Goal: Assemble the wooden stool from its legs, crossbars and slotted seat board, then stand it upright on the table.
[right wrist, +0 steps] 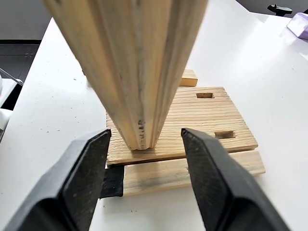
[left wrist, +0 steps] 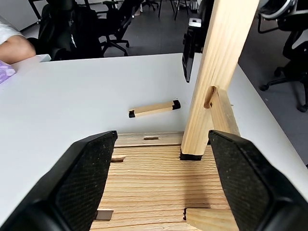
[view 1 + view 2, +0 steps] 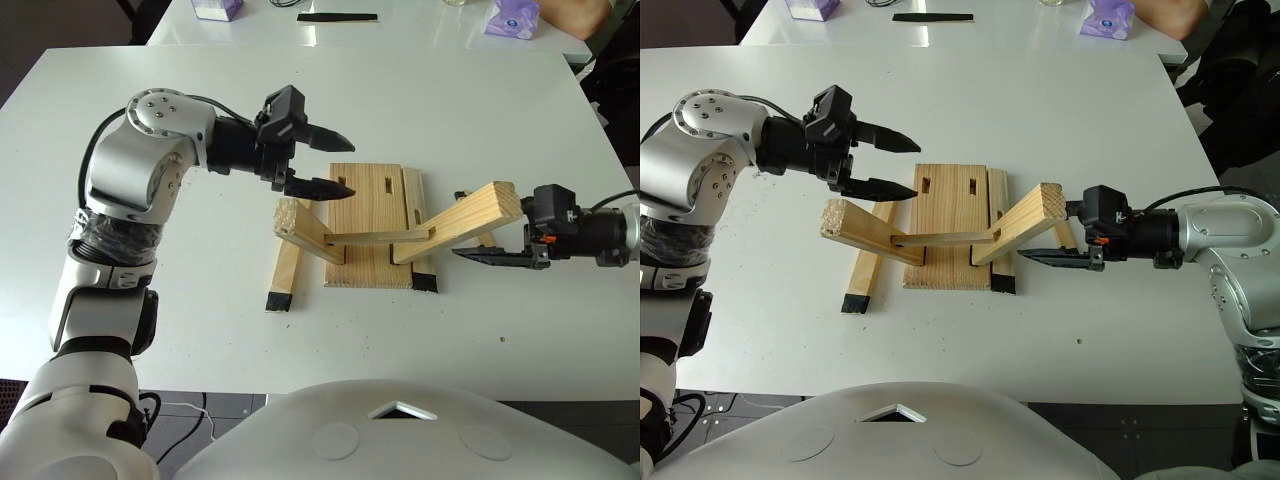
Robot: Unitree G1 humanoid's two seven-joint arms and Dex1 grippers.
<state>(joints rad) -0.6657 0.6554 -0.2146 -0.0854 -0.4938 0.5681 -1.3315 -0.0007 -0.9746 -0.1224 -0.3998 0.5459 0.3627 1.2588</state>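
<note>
The slotted seat board (image 3: 375, 195) lies flat mid-table. Two legs joined by a crossbar (image 3: 375, 238) stand tilted over it. The right leg (image 3: 470, 215) rests its low end on the board, and my right gripper (image 1: 144, 132) is part open by its raised end. The left leg (image 3: 305, 228) has its upper end lifted near my left gripper (image 3: 350, 165), which hovers open and empty just beyond it. One loose leg (image 3: 285, 272) lies at the board's left edge, another (image 3: 415, 200) along its right edge.
A short black-tipped wooden piece (image 2: 154, 108) lies on the table under the right arm. Behind this table, another holds purple tissue packs (image 3: 215, 8) (image 3: 512, 18) and a black strip (image 3: 337, 17). Bare white tabletop (image 3: 200, 330) surrounds the board.
</note>
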